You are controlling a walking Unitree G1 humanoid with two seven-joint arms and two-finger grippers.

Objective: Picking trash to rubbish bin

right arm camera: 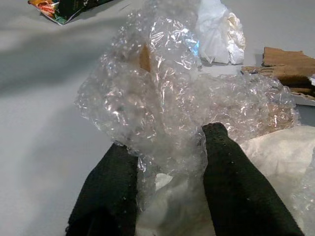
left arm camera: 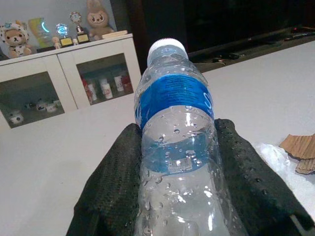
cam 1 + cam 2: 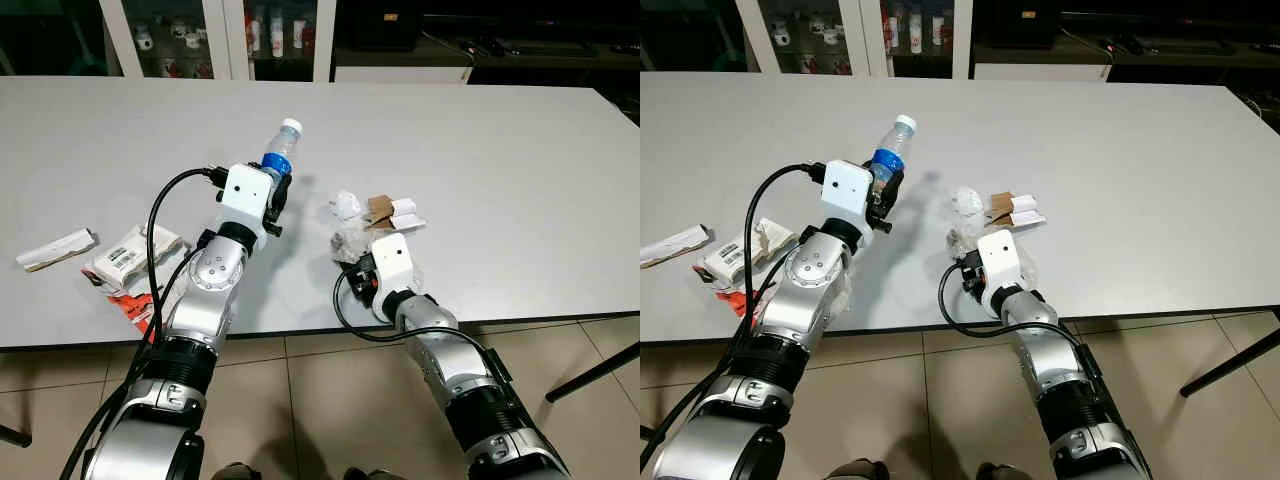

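Between the left gripper's (image 2: 179, 162) black fingers (image 2: 115, 182) sits the bottle (image 2: 174, 128), clamped at mid-body just below the blue label and lifted clear of the table (image 3: 480, 150), neck tilted up and away. Bottle is clear plastic, capped, droplets inside, apparently near empty: judged light, thin-walled, liable to dent and to slip if squeezed on the wet-looking curve; the present hold low on the barrel looks sound. The right gripper (image 1: 170, 162) rests at the near table edge, fingers closed on a wad of clear film (image 1: 162, 93), pinched at its lower fold. Film judged almost weightless, soft, springy; it may pull loose, so a deep pinch into the bunched part suits it. White tissue (image 1: 221, 29) lies just behind the film, with brown card scraps (image 1: 283, 61) beside that. Farther out, near the left arm, wrappers (image 3: 125, 255) and a paper strip (image 3: 55, 250) lie on the table. No bin can be made out.
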